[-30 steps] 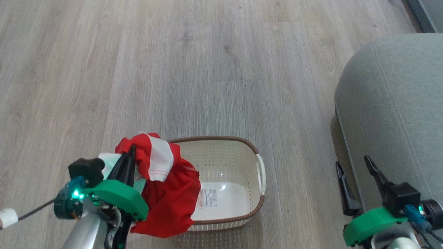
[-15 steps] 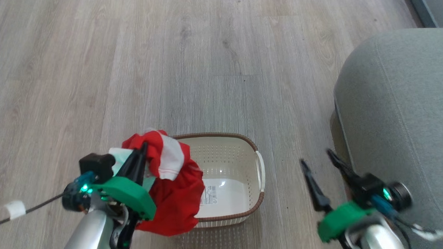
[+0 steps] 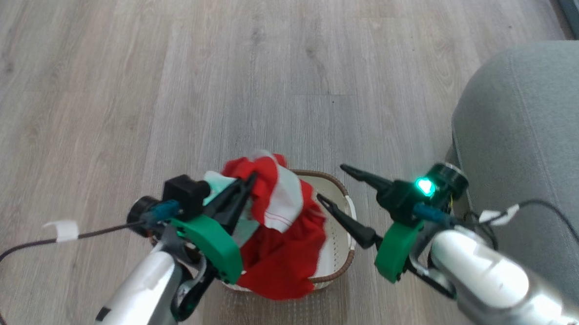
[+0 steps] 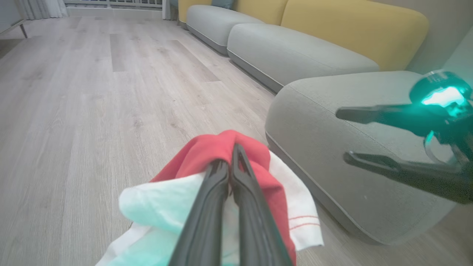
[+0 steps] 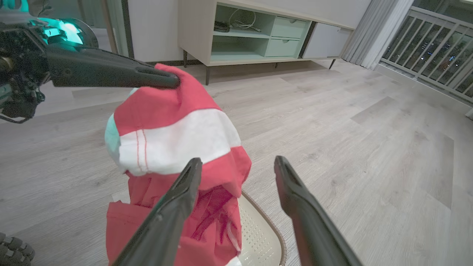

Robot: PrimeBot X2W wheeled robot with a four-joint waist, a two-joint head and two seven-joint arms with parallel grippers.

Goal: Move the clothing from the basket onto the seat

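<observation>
Progress at roughly the midpoint, by the look of it. Grips clothing (image 3: 285, 250) in left tool (image 3: 249, 180), fingers pressed together on a fold of red and white near the top of the bundle. Hangs the rest down over basket (image 3: 347, 262), set on floor (image 3: 176, 79) near seat (image 3: 529, 143); hard to tell whether the lowest red folds brush the rim or hang free of it. Shows bare perforated wall inside basket wherever not hidden by cloth, so probably nothing more to fetch. Points right tool (image 3: 331, 182) at the bundle from the seat side, fingers spread wide and empty, tips close to the cloth yet apart from it in head view; in right wrist view, crosses one finger in front of the red lower part, contact not certain. Done, seemingly: grasp and lift. Left to do: carry across to the right, over the rounded edge of seat, then lower onto the cushion and let go. Nothing lying on the visible part of seat yet. Possibly calls for a second pinch from right tool first, to gather the hanging part and keep it from snagging on the rim.
</observation>
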